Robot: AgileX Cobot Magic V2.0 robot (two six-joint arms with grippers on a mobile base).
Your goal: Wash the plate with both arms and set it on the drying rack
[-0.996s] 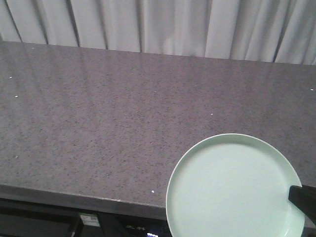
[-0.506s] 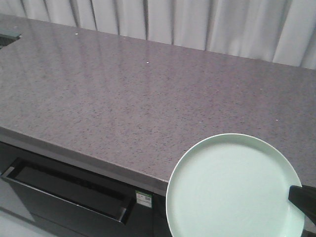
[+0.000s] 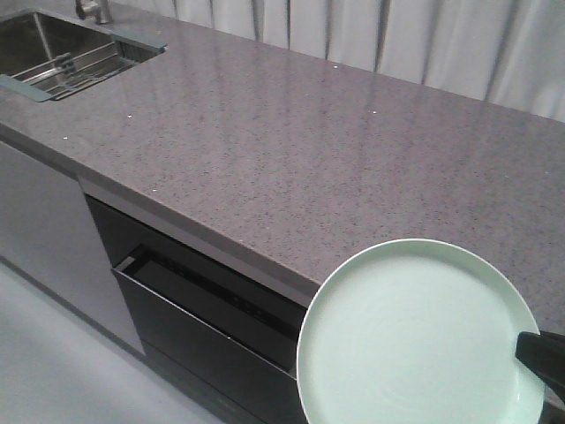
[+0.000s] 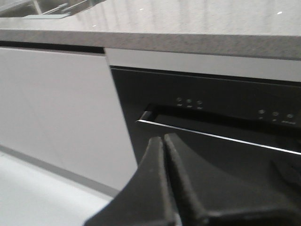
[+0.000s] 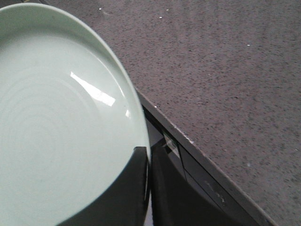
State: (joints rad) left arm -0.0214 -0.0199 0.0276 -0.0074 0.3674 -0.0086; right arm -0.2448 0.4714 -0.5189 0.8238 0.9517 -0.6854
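The pale mint-green plate (image 3: 415, 336) hangs in the air in front of the counter edge, face up. My right gripper (image 3: 540, 358) is shut on its right rim. In the right wrist view the plate (image 5: 56, 132) fills the left side, and the right gripper (image 5: 149, 153) pinches its rim edge between both black fingers. The drying rack (image 3: 71, 71) of steel rods lies over the sink at the far top left, well away from the plate. My left gripper (image 4: 164, 139) is shut with nothing in it, low in front of a black appliance door.
A grey speckled countertop (image 3: 309, 159) runs across the view with a white curtain (image 3: 397, 35) behind. The steel sink basin (image 3: 26, 35) and a faucet (image 3: 93, 9) are at top left. Below the counter are a black dishwasher front (image 3: 212, 327) and a white cabinet (image 3: 44, 221).
The front view has swung left: the sink, rack, cabinet and dishwasher front have come into view. The plate and right gripper keep the same place in the frame.
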